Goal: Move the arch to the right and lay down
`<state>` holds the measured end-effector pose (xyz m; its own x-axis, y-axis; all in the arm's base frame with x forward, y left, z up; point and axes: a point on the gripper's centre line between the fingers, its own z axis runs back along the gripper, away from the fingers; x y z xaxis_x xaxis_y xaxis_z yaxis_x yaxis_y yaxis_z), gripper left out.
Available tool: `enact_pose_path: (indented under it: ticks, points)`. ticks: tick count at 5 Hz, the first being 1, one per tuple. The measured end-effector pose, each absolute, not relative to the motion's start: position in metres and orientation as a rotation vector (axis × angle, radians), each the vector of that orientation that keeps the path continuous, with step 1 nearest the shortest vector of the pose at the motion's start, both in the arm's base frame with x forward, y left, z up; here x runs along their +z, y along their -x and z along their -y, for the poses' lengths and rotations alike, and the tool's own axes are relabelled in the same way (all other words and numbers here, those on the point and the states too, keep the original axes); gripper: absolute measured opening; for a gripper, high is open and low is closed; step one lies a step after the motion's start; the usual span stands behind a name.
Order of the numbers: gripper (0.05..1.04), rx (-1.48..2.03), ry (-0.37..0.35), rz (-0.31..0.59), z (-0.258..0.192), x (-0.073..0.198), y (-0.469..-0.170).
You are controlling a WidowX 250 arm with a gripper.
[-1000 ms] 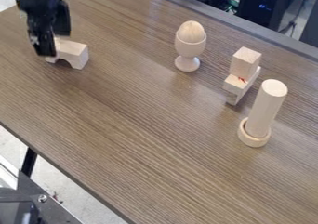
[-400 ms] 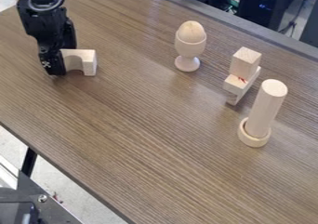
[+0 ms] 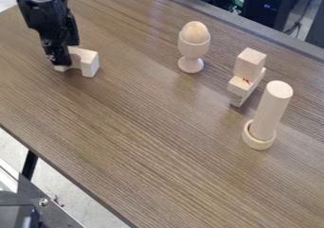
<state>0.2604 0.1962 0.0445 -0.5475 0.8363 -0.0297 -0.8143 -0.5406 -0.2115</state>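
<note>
In the camera view, your gripper (image 3: 61,61) is down at the upper left, right up against the arch (image 3: 90,64), and whether it's clamped or apart, you can't tell from here! The arch has its hollow towards the bottom of the frame. Top centre, your egg (image 3: 195,31) sits in its cup (image 3: 192,48); at right, a peg (image 3: 272,106) stands in a ring (image 3: 259,142).
</note>
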Motion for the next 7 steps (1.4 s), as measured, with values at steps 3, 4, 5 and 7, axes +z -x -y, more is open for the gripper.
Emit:
enact_pose_path:
  ticks: [3,4,5,7]
  points:
    - [0.535,2.109,0.194,0.148,-0.18,0.073,-0.27]
    - [0.535,2.073,0.185,0.109,-0.173,0.078,-0.273]
    - [0.535,2.031,0.189,0.084,-0.16,0.075,-0.275]
    - [0.535,1.929,0.22,0.087,-0.122,0.087,-0.265]
